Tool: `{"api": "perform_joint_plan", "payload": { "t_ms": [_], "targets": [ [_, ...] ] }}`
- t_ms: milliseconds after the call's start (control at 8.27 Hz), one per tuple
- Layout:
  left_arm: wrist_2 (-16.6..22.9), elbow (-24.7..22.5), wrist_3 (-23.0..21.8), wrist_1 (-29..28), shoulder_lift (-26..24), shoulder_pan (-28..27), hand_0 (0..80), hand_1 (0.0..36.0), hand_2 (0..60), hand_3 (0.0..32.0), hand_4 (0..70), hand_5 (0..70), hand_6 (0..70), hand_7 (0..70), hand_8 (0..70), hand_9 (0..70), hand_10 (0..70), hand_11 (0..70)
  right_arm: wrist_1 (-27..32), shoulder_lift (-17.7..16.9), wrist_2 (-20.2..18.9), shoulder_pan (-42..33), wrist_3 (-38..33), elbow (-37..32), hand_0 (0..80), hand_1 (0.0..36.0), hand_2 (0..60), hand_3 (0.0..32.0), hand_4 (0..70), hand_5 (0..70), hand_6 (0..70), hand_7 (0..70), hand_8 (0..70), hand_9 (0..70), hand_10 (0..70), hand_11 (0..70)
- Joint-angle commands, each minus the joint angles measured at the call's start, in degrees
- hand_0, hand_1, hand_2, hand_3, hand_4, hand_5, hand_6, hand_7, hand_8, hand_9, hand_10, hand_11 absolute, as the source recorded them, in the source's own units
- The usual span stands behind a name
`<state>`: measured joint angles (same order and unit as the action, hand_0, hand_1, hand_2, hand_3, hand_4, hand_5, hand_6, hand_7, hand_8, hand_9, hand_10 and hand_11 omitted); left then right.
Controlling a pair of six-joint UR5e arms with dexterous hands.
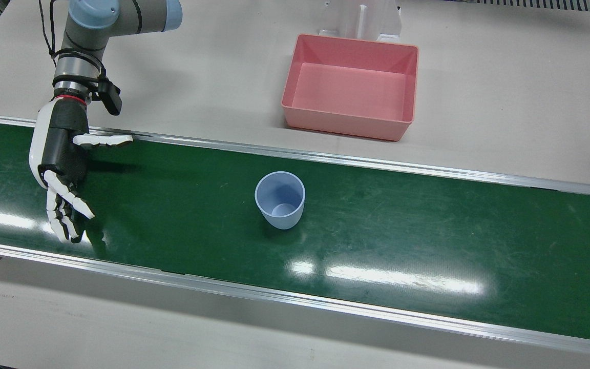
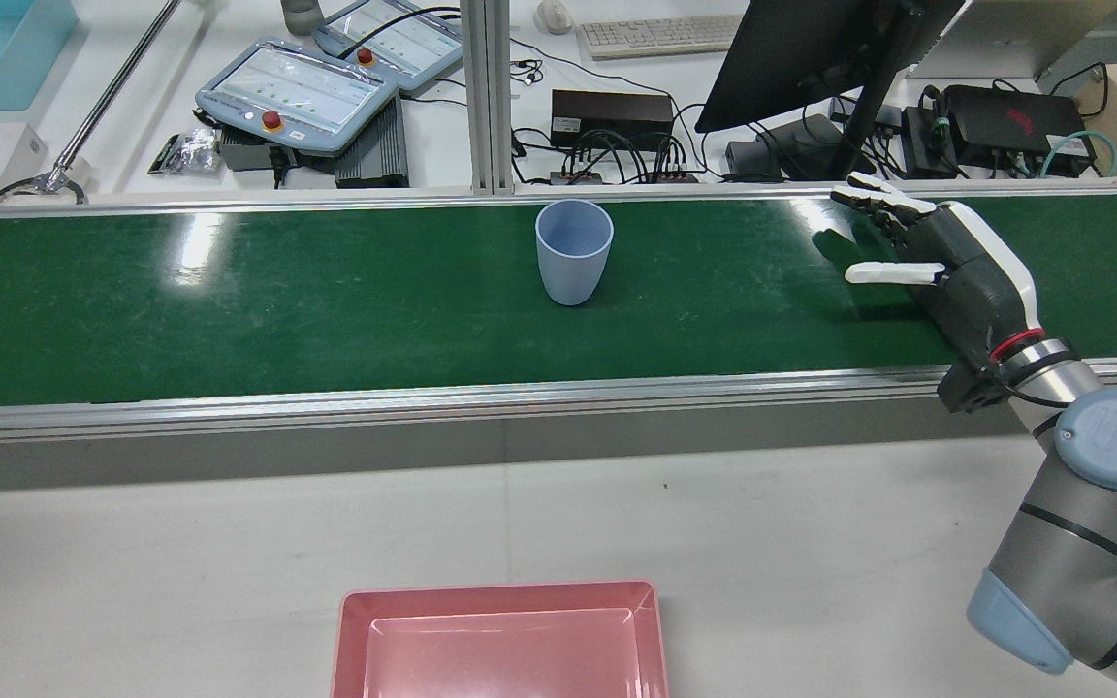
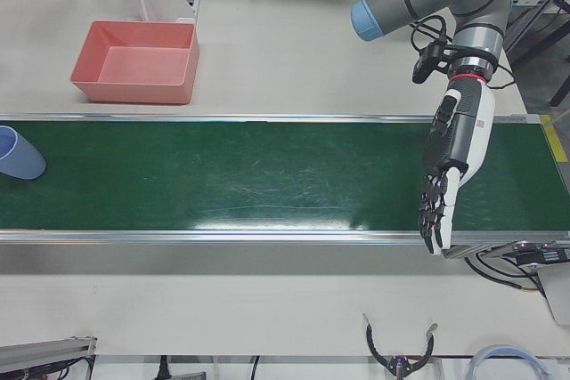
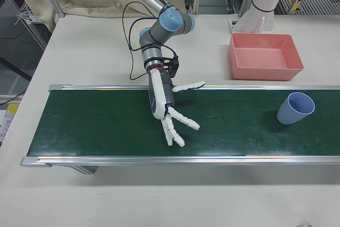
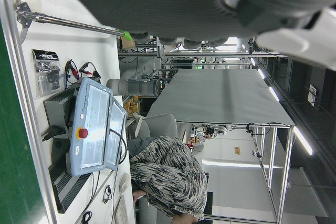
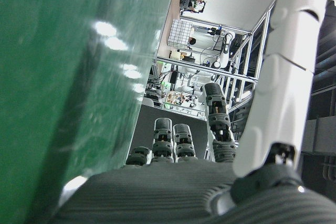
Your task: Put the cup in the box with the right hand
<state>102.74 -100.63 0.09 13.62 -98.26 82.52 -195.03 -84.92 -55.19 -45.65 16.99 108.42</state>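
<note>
One blue cup (image 1: 280, 199), one pink box (image 1: 351, 85) and two arms were counted. The cup was found upright on the green belt (image 1: 428, 225), mouth up, long axis approx. vertical. The box was set on the desk (image 1: 213, 77), well apart. Right robot hand (image 1: 62, 164) was seen over the belt, fingers spread, nothing held. Left robot hand (image 3: 448, 171) likewise, empty. Workshop w/ monitors was noted behind.
</note>
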Motion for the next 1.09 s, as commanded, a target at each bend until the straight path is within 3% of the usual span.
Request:
{"api": "perform_joint_plan", "payload": {
  "t_ms": [0, 121, 242, 363, 484, 604, 725, 846, 967],
  "targets": [
    [0.0, 0.0, 0.0, 0.0, 0.0, 0.01, 0.0, 0.0, 0.0, 0.0, 0.0, 0.0, 0.0, 0.0, 0.0, 0.0, 0.0, 0.0, 0.0, 0.02, 0.0, 0.12, 0.14, -0.14, 54.2, 15.3, 5.0, 0.0, 17.7, 6.4, 5.7, 18.7, 10.2, 18.4, 2.9, 6.0],
    [0.0, 0.0, 0.0, 0.0, 0.0, 0.01, 0.0, 0.0, 0.0, 0.0, 0.0, 0.0, 0.0, 0.0, 0.0, 0.0, 0.0, 0.0, 0.0, 0.02, 0.0, 0.12, 0.15, -0.06, 54.8, 14.3, 2.5, 0.0, 19.1, 6.4, 5.7, 18.7, 10.1, 18.3, 3.0, 6.1],
    [0.0, 0.0, 0.0, 0.0, 0.0, 0.01, 0.0, 0.0, 0.0, 0.0, 0.0, 0.0, 0.0, 0.0, 0.0, 0.0, 0.0, 0.0, 0.0, 0.02, 0.0, 0.12, 0.49, -0.06, 53.7, 16.1, 7.7, 0.0, 17.1, 6.3, 5.7, 19.1, 10.1, 18.4, 2.9, 6.1],
    [0.0, 0.0, 0.0, 0.0, 0.0, 0.01, 0.0, 0.0, 0.0, 0.0, 0.0, 0.0, 0.0, 0.0, 0.0, 0.0, 0.0, 0.0, 0.0, 0.02, 0.0, 0.12, 0.93, -0.14, 54.2, 15.2, 5.0, 0.0, 18.6, 6.3, 5.7, 19.0, 10.2, 18.4, 2.7, 5.8],
    [0.0, 0.0, 0.0, 0.0, 0.0, 0.01, 0.0, 0.0, 0.0, 0.0, 0.0, 0.0, 0.0, 0.0, 0.0, 0.0, 0.0, 0.0, 0.0, 0.11, 0.0, 0.21, 1.02, -0.14, 52.6, 18.1, 13.0, 0.0, 15.0, 6.3, 5.7, 19.0, 10.1, 18.4, 2.6, 5.7],
    [0.0, 0.0, 0.0, 0.0, 0.0, 0.01, 0.0, 0.0, 0.0, 0.0, 0.0, 0.0, 0.0, 0.0, 0.0, 0.0, 0.0, 0.0, 0.0, 0.11, 0.0, 0.21, 1.02, -0.14, 55.3, 13.6, 0.0, 0.0, 20.9, 6.4, 5.7, 19.1, 10.0, 18.3, 2.7, 5.7],
    [0.0, 0.0, 0.0, 0.0, 0.0, 0.01, 0.0, 0.0, 0.0, 0.0, 0.0, 0.0, 0.0, 0.0, 0.0, 0.0, 0.0, 0.0, 0.0, 0.11, 0.0, 0.21, 1.02, -0.14, 52.7, 18.1, 13.2, 0.0, 15.1, 6.4, 5.7, 19.1, 10.0, 18.3, 2.6, 5.7],
    [0.0, 0.0, 0.0, 0.0, 0.0, 0.01, 0.0, 0.0, 0.0, 0.0, 0.0, 0.0, 0.0, 0.0, 0.0, 0.0, 0.0, 0.0, 0.0, 0.11, 0.0, 0.21, 1.2, -0.14, 55.4, 13.7, 0.0, 0.0, 21.6, 6.3, 5.8, 19.3, 10.1, 18.5, 2.6, 5.6],
    [0.0, 0.0, 0.0, 0.0, 0.0, 0.01, 0.0, 0.0, 0.0, 0.0, 0.0, 0.0, 0.0, 0.0, 0.0, 0.0, 0.0, 0.0, 0.0, 0.19, 0.0, 0.21, 1.29, -0.14, 53.2, 17.4, 10.8, 0.0, 17.1, 6.4, 5.9, 19.5, 10.2, 18.6, 2.7, 5.7]
  ]
}}
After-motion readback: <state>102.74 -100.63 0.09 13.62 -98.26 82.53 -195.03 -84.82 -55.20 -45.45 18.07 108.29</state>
